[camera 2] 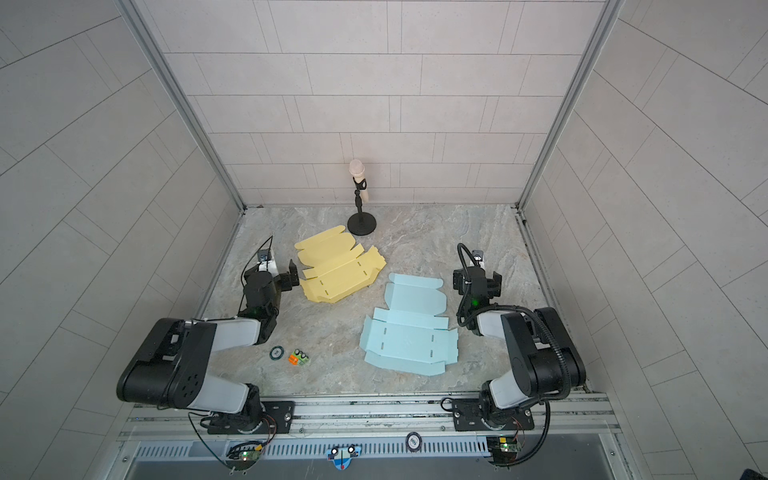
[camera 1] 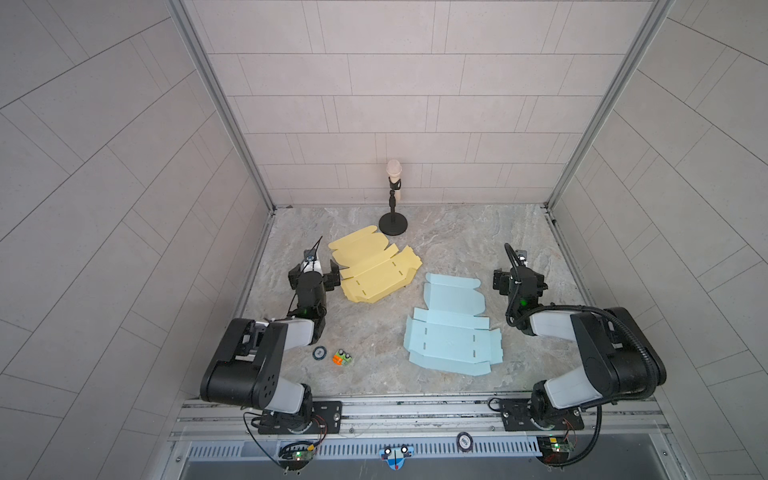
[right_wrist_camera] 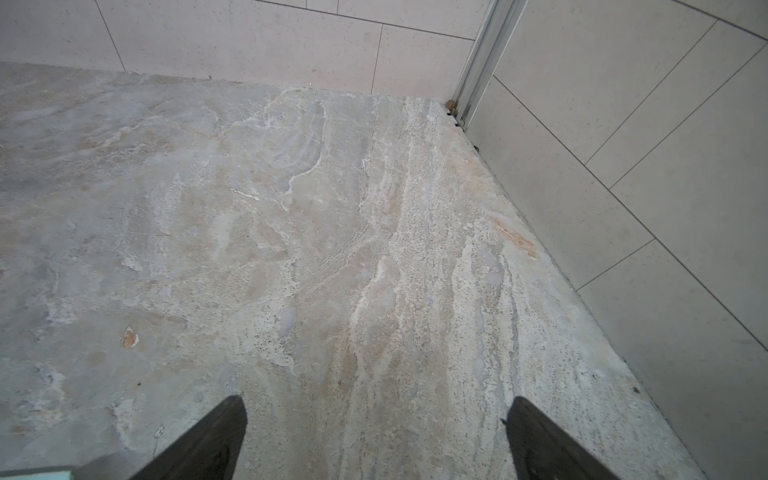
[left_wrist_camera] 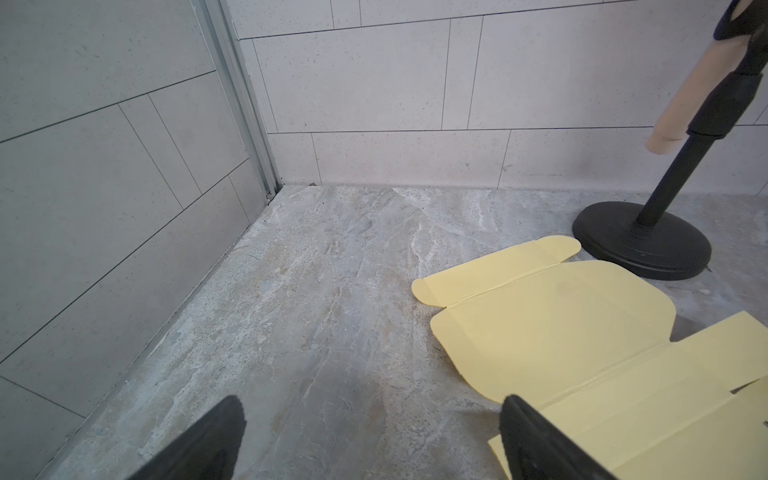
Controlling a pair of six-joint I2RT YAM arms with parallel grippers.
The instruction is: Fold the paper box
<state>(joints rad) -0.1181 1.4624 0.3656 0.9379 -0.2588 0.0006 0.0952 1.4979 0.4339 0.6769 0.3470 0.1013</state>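
Left wrist view: left end effector (left_wrist_camera: 372, 401) hovers wide, empty, beside flat yellow paper box sheet (left_wrist_camera: 561, 332), presumably pre-grasp; right end effector (right_wrist_camera: 377, 401) likewise wide, empty.

The marbled grey surface (camera 1: 457, 249) carries a black microphone stand (camera 1: 392, 224). A flat yellow box blank (camera 1: 374, 270) lies just beside the stand's base. A flat blue box blank (camera 1: 453, 332) lies farther from the stand. A small round disc (camera 1: 318, 353) and an orange-green piece (camera 1: 343, 357) lie side by side, well apart from the stand.

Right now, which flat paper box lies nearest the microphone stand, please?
The yellow box: its flap lies beside the stand's base; the blue box sits well apart.
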